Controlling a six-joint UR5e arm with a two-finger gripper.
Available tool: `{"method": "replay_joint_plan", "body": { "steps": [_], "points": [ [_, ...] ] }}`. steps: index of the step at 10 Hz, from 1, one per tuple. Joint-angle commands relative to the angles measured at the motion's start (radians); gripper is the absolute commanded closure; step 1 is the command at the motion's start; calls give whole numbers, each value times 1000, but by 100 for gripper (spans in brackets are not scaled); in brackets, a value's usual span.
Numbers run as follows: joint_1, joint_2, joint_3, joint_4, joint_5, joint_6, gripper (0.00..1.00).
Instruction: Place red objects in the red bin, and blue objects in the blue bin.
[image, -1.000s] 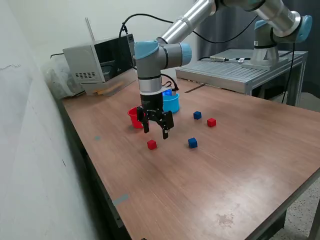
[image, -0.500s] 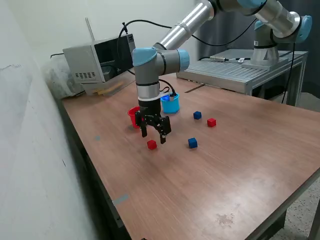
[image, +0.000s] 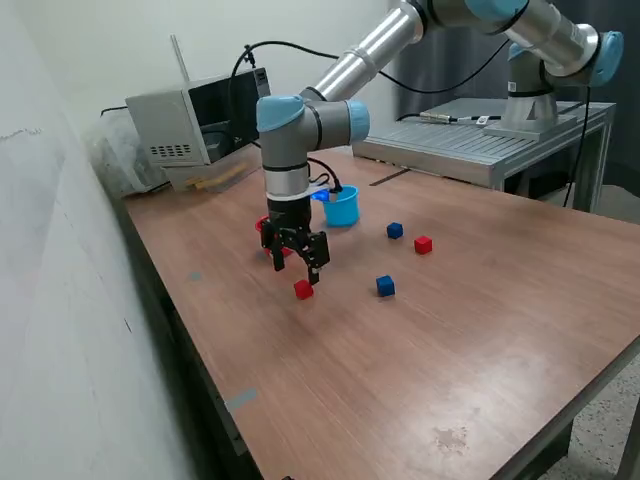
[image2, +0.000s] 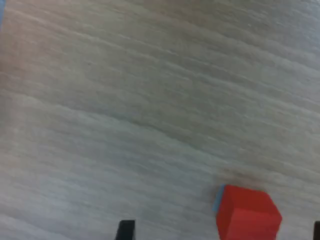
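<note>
My gripper (image: 296, 271) hangs open just above the wooden table, a little behind and over the nearer red cube (image: 303, 290). In the wrist view that red cube (image2: 247, 215) lies between my dark fingertips (image2: 126, 230), nearer one side, and nothing is gripped. A second red cube (image: 423, 244) lies toward the exterior view's right. One blue cube (image: 395, 231) sits beside it and another blue cube (image: 385, 286) lies nearer the front. The red cup (image: 263, 226) is mostly hidden behind my gripper. The light blue cup (image: 341, 207) stands just behind it.
A grey box-shaped appliance (image: 195, 125) and clutter stand at the table's back left corner. A metal stand (image: 480, 140) carrying the arm's base is at the back right. A white wall runs along the exterior view's left, close to the table edge (image: 170, 320).
The gripper has moved toward the exterior view's left and lower, ending close over the nearer red cube. It stays open. The cubes and cups have not moved.
</note>
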Motion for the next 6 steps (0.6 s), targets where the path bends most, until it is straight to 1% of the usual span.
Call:
{"method": "replay_joint_plan", "body": {
  "steps": [1, 4, 6],
  "points": [
    [0, 6, 6, 8, -2, 31, 0],
    [15, 0, -4, 19, -5, 64, 0],
    [11, -17, -46, 88, 1, 76, 0]
  ]
}}
